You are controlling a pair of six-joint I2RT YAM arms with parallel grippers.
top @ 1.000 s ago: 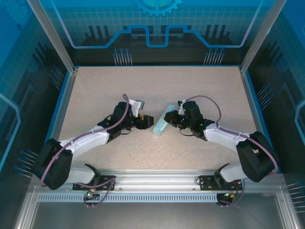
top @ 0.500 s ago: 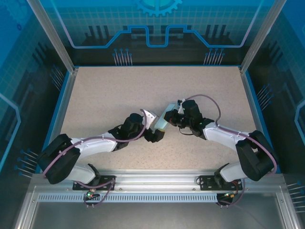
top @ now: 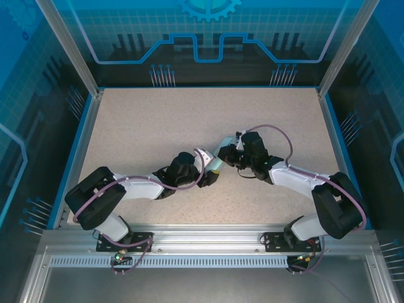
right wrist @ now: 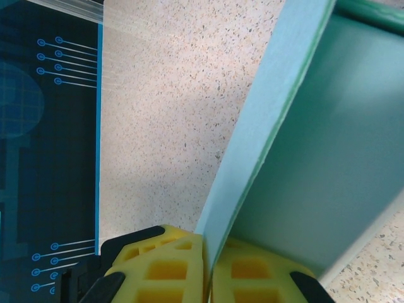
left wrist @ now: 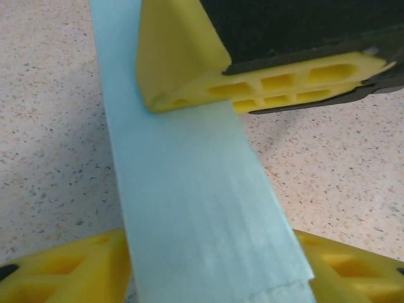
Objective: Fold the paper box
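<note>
Pads (right wrist: pixel 167 268) of yellow, cell-ribbed plastic on the right jaws are pressed together on one thin wall of the paper box (right wrist: pixel 297 145), gripping just its edge. The left jaws stand apart astride the box's narrow body, one yellow finger (left wrist: pixel 252 82) at its left side and the other at its right; whether they press it yet cannot be told. The box sits tilted between the two arms, near the middle of the speckled beige desk (top: pixel 139 126).

The danger is in the card. It is thin, pale aqua, matt and faintly grained, with sharp creases and a hollow inside, so a hard squeeze from the left would likely buckle a panel instead of folding it. The right grip has only an edge; a sideways push could drag that wall out of the smooth pads or twist the box askew.
</note>
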